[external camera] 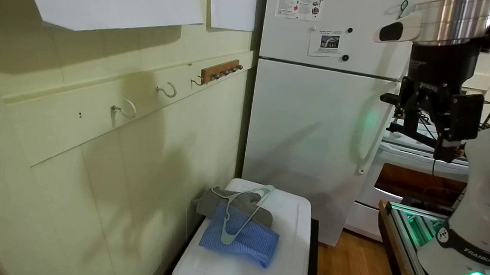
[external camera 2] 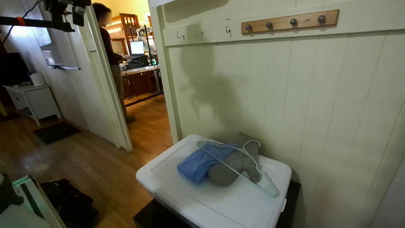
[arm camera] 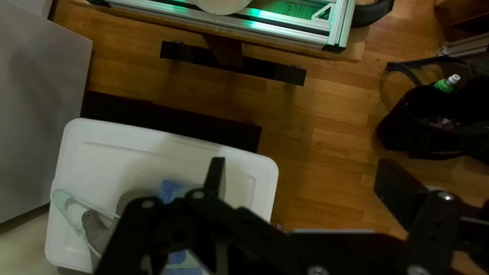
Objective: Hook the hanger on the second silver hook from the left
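The pale grey-white hanger [external camera: 227, 237] lies on a folded blue cloth [external camera: 255, 243] and a grey soft item [external camera: 214, 201], on a white bin lid [external camera: 290, 259]. It also shows in an exterior view [external camera 2: 269, 187] and at lower left in the wrist view [arm camera: 78, 230]. Pale curved hooks stick out of the wall board: the leftmost [external camera: 128, 115], the second [external camera: 172, 95], and a smaller silver one [external camera: 197, 83]. The second is faint and shadowed in an exterior view [external camera 2: 200, 32]. My gripper [external camera: 419, 141] is open and empty, high up and well apart from the hanger. Its fingers are wide apart in the wrist view [arm camera: 301, 172].
A wooden knob rack [external camera: 220, 71] is on the same board, right of the hooks. A white fridge [external camera: 313, 137] stands beyond the bin. White sheets [external camera: 117, 2] hang above the hooks. A black bag [arm camera: 424, 118] is on the floor. A person stands in the doorway [external camera 2: 109, 47].
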